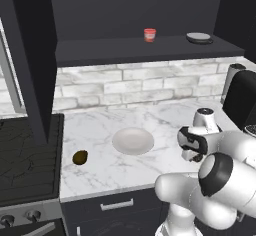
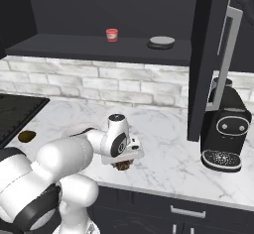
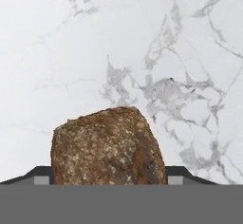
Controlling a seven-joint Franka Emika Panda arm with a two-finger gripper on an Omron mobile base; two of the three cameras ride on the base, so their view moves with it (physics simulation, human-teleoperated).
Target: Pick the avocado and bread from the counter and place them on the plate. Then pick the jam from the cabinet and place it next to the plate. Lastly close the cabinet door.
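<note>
Taking the plate (image 1: 132,141) as the landmark on the surface (image 1: 100,125): the avocado (image 1: 80,157) lies to its left and a little nearer the front edge, close to the stove (image 1: 25,155), which sits further left still. To the plate's right, the bread (image 2: 122,165) sits near the front edge, under the pincer (image 2: 122,159), between its tips. Further right stands the coffee machine (image 2: 225,129). Above and behind the plate, inside the cabinet (image 1: 150,50), the jam (image 1: 149,35) stands on the shelf, with a flat disc (image 1: 199,38) to its right.
</note>
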